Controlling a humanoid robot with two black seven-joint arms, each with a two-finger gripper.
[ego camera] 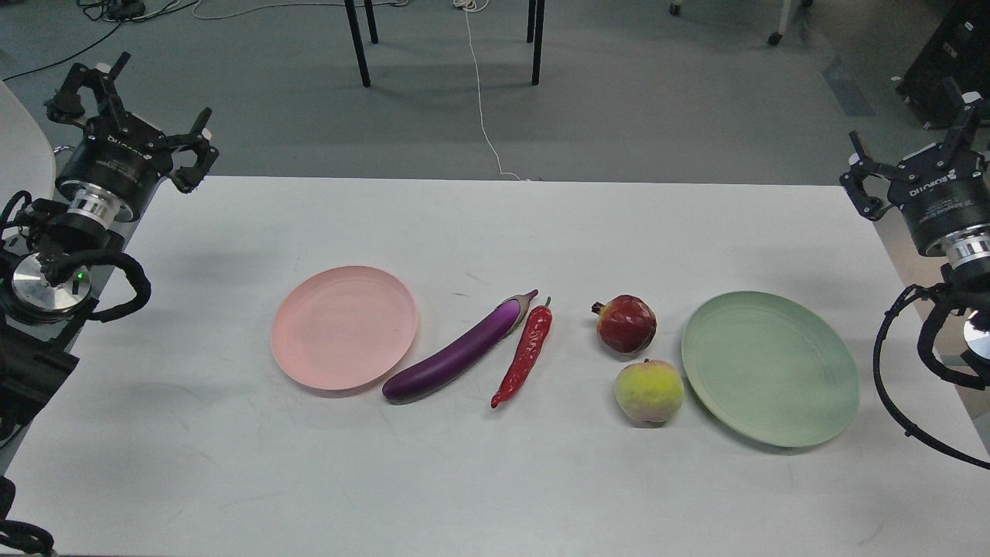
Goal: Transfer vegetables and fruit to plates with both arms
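A pale pink plate [344, 326] lies left of centre on the white table, and a pale green plate [770, 368] lies to the right. Between them rest a purple eggplant [458, 357], a red chili pepper [527, 354], a dark red pomegranate [626, 323] and a yellow-green peach [650, 391]. Both plates are bare. My left gripper [131, 116] hangs open beyond the table's far left corner, holding nothing. Off the far right edge, my right gripper [916, 151] is open and holds nothing too.
The white table [495, 480] has wide bare room in front of and behind the row of objects. Behind it are dark table legs [357, 42], a white cable [483, 116] on the grey floor, and black equipment [947, 58] at the far right.
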